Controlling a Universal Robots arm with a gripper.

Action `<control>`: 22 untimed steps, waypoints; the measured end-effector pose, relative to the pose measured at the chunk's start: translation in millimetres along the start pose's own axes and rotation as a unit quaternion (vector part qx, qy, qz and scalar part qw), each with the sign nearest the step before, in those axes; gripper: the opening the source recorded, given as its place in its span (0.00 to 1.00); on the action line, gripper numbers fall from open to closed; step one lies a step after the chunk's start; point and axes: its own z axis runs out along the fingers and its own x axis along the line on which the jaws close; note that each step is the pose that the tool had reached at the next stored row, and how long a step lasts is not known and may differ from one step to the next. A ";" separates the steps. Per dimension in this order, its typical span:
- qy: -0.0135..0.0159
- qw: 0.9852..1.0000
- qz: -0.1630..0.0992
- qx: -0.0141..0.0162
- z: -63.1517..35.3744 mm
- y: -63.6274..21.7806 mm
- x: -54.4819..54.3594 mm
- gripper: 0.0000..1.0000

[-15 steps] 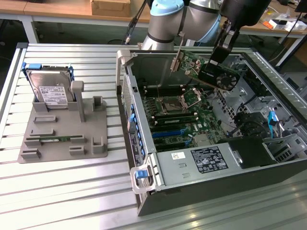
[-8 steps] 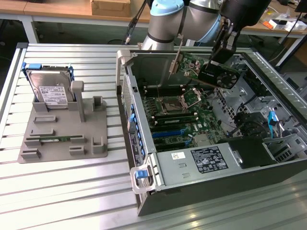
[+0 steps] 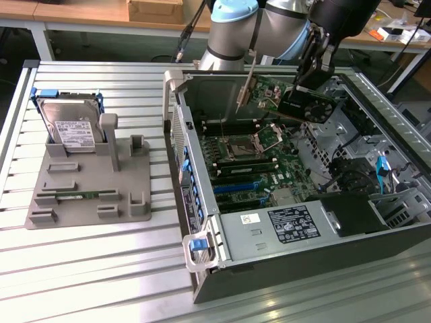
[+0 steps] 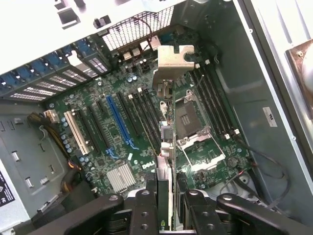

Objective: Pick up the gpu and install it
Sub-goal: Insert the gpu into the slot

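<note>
- The gripper (image 4: pixel 166 215) is clamped on the gpu (image 4: pixel 165 161). One finger (image 4: pixel 144 215) presses against each face of the card, which the wrist view shows edge-on.
- The card hangs straight out from the fingertips, clear of everything beneath it. Its long axis runs away from the gripper toward the silver end bracket (image 4: pixel 173 61), which leads.
- Under the card lies the motherboard (image 4: pixel 93 166). The card hovers roughly over the strip between the memory slots (image 4: pixel 144 115) and the processor socket (image 4: pixel 188 120), touching neither.
- The blue slot (image 4: pixel 119 122) and the white slot (image 4: pixel 77 131) sit off to one side of the card, beyond the memory slots. In the exterior view that is lower and toward the exterior view's left. I judge the card's long axis to run close to the line of these slots, though not quite parallel.
- The room above the slots looks open, with nothing tall standing between them and the card. The bracket end points at the grilled rear wall (image 4: pixel 137 29) of the case (image 3: pixel 323 269), and that wall is the nearest hard edge ahead.
- The power supply (image 3: pixel 289 225) fills the near end of the case, well apart from the card.
- Outside the case, toward the exterior view's left, a grey tray (image 3: pixel 87 208) rests on the slatted table (image 3: pixel 101 276). It holds a hard drive (image 3: pixel 71 128) upright and a memory stick (image 3: pixel 77 196) lying flat.
</note>
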 end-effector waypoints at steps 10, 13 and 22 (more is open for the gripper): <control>0.001 0.999 -0.044 -0.001 0.1 0.0 0.0 0.26; 0.002 0.998 -0.058 -0.001 0.2 0.0 0.0 0.26; 0.004 0.994 -0.109 -0.003 0.4 0.0 0.0 0.26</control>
